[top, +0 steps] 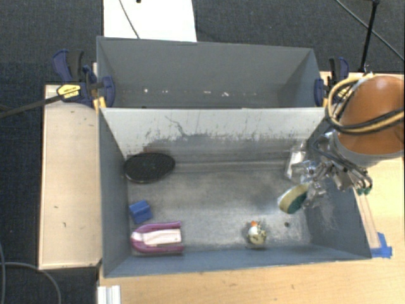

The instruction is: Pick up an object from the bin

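One pale yellow pad (292, 200) lay just lower-left of the hand (307, 191), touching its tip, long axis slanting up toward it; couldn't tell if hand was clamped or apart

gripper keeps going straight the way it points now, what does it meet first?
Most likely the pale yellow rounded thing just below the gripper, by the bin's right wall; I cannot tell whether they touch.

Bin (215, 185) floor
A block (139, 209) lay between a black disc (149, 167) and a pink packet (157, 237), a ball (255, 233) well to its right.
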Action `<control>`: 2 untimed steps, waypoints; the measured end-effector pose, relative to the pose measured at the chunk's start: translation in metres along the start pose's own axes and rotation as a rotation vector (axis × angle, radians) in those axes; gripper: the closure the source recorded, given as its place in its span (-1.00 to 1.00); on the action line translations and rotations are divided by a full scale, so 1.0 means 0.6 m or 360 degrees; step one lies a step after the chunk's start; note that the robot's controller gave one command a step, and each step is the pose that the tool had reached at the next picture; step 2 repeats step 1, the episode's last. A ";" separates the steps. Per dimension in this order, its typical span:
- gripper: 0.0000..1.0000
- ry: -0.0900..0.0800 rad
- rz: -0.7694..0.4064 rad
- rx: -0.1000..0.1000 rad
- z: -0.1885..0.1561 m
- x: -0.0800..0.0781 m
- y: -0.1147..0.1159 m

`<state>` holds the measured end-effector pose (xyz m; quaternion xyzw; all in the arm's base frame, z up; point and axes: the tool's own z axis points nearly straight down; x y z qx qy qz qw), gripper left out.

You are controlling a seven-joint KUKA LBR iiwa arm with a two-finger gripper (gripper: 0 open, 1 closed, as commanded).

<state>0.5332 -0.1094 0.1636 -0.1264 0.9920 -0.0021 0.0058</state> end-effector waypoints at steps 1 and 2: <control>1.00 0.0000 0.0038 0.0000 -0.160 -0.015 -0.009; 1.00 0.0000 0.0038 0.0000 -0.160 -0.015 -0.009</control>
